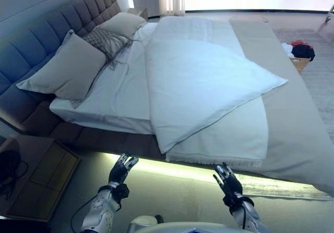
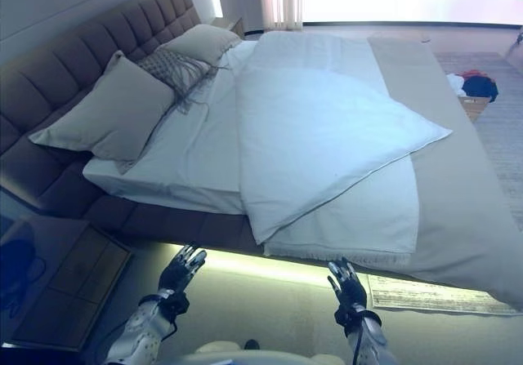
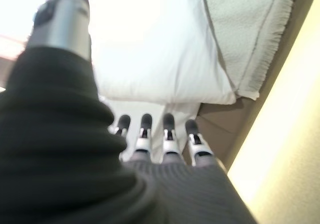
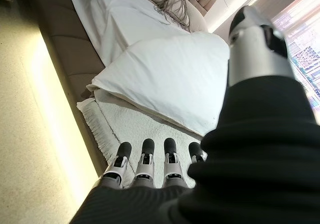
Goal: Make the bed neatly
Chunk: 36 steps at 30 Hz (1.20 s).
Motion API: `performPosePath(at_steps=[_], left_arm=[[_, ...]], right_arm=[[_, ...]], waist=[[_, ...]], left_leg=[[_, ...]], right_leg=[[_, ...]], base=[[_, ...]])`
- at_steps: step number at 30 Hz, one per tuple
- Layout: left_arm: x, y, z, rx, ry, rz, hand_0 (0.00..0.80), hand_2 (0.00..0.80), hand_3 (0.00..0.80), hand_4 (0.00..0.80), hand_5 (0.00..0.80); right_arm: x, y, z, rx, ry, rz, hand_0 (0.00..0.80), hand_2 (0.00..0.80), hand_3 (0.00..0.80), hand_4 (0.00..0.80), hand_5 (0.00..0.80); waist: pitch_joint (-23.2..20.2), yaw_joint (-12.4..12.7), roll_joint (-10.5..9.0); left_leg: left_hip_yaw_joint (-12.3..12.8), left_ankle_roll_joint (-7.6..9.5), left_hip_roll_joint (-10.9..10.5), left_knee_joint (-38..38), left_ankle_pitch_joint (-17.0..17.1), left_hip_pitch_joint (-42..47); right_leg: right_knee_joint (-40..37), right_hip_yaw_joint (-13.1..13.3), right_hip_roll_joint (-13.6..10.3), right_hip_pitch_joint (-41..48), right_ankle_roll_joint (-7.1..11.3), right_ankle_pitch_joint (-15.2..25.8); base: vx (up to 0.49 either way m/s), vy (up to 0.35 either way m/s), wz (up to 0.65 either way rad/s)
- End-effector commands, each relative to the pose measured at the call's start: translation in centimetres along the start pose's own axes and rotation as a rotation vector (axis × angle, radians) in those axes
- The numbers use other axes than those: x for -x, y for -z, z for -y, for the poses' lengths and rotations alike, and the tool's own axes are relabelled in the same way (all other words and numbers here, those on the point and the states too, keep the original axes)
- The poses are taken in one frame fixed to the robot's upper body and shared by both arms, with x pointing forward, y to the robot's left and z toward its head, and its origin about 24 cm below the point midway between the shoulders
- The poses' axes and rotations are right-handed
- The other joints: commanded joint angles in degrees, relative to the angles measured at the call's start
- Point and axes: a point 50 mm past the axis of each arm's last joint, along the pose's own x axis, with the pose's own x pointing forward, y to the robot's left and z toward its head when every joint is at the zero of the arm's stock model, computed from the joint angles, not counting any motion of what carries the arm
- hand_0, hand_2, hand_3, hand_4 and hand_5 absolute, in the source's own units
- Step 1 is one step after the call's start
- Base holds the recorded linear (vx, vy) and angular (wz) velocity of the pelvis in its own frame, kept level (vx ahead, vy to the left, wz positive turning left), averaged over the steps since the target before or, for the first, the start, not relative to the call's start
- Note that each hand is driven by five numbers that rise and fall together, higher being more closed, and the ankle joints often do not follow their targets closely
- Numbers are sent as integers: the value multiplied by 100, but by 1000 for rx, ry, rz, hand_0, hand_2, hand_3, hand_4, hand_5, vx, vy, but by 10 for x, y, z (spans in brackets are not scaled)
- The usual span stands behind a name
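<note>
A wide bed [image 1: 78,134] with a grey tufted headboard [image 1: 36,40] stands before me. A white duvet [image 1: 203,87] lies folded back at an angle, one corner pointing right. Under it a white fringed blanket [image 1: 229,139] hangs to the near edge, over a beige cover [image 1: 297,129]. Pillows [image 1: 68,66] lean on the headboard. My left hand [image 1: 121,169] and right hand [image 1: 227,180] are open and empty, held low in front of the bed's near side, apart from the bedding. The duvet also shows in the left wrist view [image 3: 150,43] and the right wrist view [image 4: 170,78].
A wooden nightstand [image 1: 36,175] stands at the lower left. A basket with clothes [image 1: 300,53] sits on the floor beyond the bed at right. A lit strip [image 1: 172,168] runs under the bed's near edge.
</note>
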Motion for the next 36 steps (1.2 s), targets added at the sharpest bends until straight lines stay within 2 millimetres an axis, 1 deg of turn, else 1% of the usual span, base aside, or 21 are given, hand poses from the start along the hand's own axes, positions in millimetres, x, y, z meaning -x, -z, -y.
performPosePath(at_steps=[1, 3, 5, 8, 10, 12, 13, 16, 18, 20, 22, 24, 26, 28, 29, 30, 31, 33, 34, 35, 36], left_arm=[[-11, -24, 0, -70, 15, 84, 0, 0, 0, 0, 0], [-11, -23, -1, -66, 12, 77, 0, 0, 0, 0, 0], [-12, -25, -1, -54, 15, 85, 0, 0, 0, 0, 0], [-14, -33, 0, -25, -5, 106, 0, 0, 0, 0, 0], [-19, -40, 3, -19, -2, 118, 0, 0, 0, 0, 0], [-23, -44, 3, -30, 12, 126, 0, 0, 0, 0, 0], [-23, -44, 2, -31, 18, 128, 0, 0, 0, 0, 0], [-22, -44, 0, -32, 29, 130, 0, 0, 0, 0, 0], [-19, -40, -1, -34, 31, 123, 0, 0, 0, 0, 0], [-14, -33, -2, -39, 31, 111, 0, 0, 0, 0, 0], [-11, -28, -4, -27, 14, 102, 0, 0, 0, 0, 0], [-8, -23, -7, 18, 7, 86, 0, 0, 0, 0, 0], [-8, -22, 0, 19, 47, 98, 0, 0, 0, 0, 0], [-11, -23, 11, 26, 86, 109, 0, 0, 0, 0, 0], [-12, -22, 15, 27, 93, 109, 0, 0, 0, 0, 0], [-13, -22, 21, 29, 108, 108, 0, 0, 0, 0, 0], [-14, -22, 25, 25, 128, 108, 0, 0, 0, 0, 0], [-14, -22, 30, 19, 155, 117, 0, 0, 0, 0, 0], [-14, -22, 31, 20, 155, 120, 0, 0, 0, 0, 0], [-13, -23, 31, 21, 154, 122, 0, 0, 0, 0, 0], [-14, -24, 30, 23, 154, 124, 0, 0, 0, 0, 0]], right_arm=[[-8, -13, -25, -112, -62, 103, 0, 0, 0, 0, 0], [-3, -9, -26, -98, -73, 92, 0, 0, 0, 0, 0], [1, -4, -24, -68, -79, 78, 0, 0, 0, 0, 0], [2, -1, -15, -64, -63, 60, 0, 0, 0, 0, 0], [-4, -6, -13, -75, -57, 77, 0, 0, 0, 0, 0], [-10, -13, -13, -88, -52, 89, 0, 0, 0, 0, 0], [-12, -15, -12, -90, -48, 90, 0, 0, 0, 0, 0], [-13, -13, -8, -90, -34, 83, 0, 0, 0, 0, 0], [-9, -8, -2, -85, -29, 63, 0, 0, 0, 0, 0], [-4, 0, 6, -91, -17, 40, 0, 0, 0, 0, 0], [-2, 5, 11, -88, 2, 12, 0, 0, 0, 0, 0], [-2, 5, 11, -35, 26, 9, 0, 0, 0, 0, 0], [-2, 0, 10, -20, -8, 24, 0, 0, 0, 0, 0], [-3, -8, 12, 11, -1, 40, 0, 0, 0, 0, 0], [-4, -11, 12, 18, 2, 44, 0, 0, 0, 0, 0], [-6, -15, 12, 21, 7, 53, 0, 0, 0, 0, 0], [-7, -20, 11, 18, 8, 66, 0, 0, 0, 0, 0], [-10, -25, 4, 4, -20, 81, 0, 0, 0, 0, 0], [-11, -26, -3, -3, -32, 84, 0, 0, 0, 0, 0], [-12, -26, -6, -5, -35, 85, 0, 0, 0, 0, 0], [-12, -28, -12, -11, -35, 90, 0, 0, 0, 0, 0]], waist=[[155, 105, -74], [210, 10, 43], [235, -45, 73], [246, -112, -65], [313, -186, -295], [379, -232, -379], [394, -239, -389], [403, -242, -434], [386, -272, -479], [318, -301, -502], [261, -311, -510], [225, -334, -483], [164, -342, -503], [135, -349, -520], [135, -351, -517], [170, -326, -526], [227, -274, -541], [309, -197, -522], [321, -165, -489], [326, -143, -473], [305, -99, -387]], left_leg=[[-224, 561, -249, 761, -594, -158], [-233, 691, -369, 787, -612, -147], [-186, 739, -450, 817, -659, -109], [-363, 689, -613, 813, -806, 34], [-486, 611, -722, 880, -1071, 163], [-482, 568, -696, 935, -1267, 282], [-469, 567, -680, 955, -1329, 323], [-437, 622, -658, 1133, -1550, 412], [-422, 623, -628, 1424, -1708, 442], [-373, 541, -498, 1711, -1727, 492], [-314, 442, -337, 2044, -1581, 473], [-325, 318, -214, 2390, -1205, 379], [-300, 84, -150, 3083, -635, 126], [-233, -53, -159, 3740, -281, -194], [-233, -99, -136, 3909, -163, -336], [-204, -177, -25, 4189, 38, -675], [-198, -179, 90, 4236, 61, -995], [-221, -200, 227, 3865, 216, -1247], [-233, -198, 339, 3293, 332, -1244], [-241, -199, 389, 2944, 401, -1203], [-357, -242, 499, 2070, 574, -1143]], right_leg=[[944, 468, -636, -898, 96, 2086], [1843, 658, -597, -1403, 18, 2297], [2094, 670, -554, -1686, 9, 2397], [919, 482, -440, -1748, 108, 2736], [-435, 402, -446, -1843, 275, 3042], [-1395, 252, -407, -1864, 375, 3192], [-1668, 174, -368, -1863, 410, 3257], [-1958, 41, -274, -1926, 431, 3325], [-1789, 134, -292, -1899, 388, 3258], [-1721, 205, -250, -1710, 391, 3103], [-1457, 236, -169, -1570, 315, 2924], [-1060, 356, -39, -1494, 189, 2770], [-1033, 275, 205, -1278, 27, 2436], [-1051, 124, 344, -1068, -167, 2159], [-1053, 80, 373, -1007, -226, 2085], [-1069, 27, 422, -864, -339, 1963], [-1078, 2, 471, -748, -421, 1863], [-1113, 8, 579, -602, -459, 1771], [-1147, 49, 675, -537, -445, 1722], [-1175, 89, 726, -497, -440, 1695], [-1238, 181, 894, -447, -443, 1611]], base=[[12, 321, 11], [33, 272, 16], [120, 142, 19], [251, -107, -3], [358, -278, -29], [383, -238, -26], [369, -185, -11], [425, -200, 4], [543, -278, 24], [573, -350, 47], [504, -363, 42], [421, -343, 15], [340, -342, 3], [254, -262, -1], [196, -224, 16], [165, -211, 16], [183, -215, 10], [183, -113, 0], [187, -25, -10], [263, 42, -16], [277, 75, -17]])
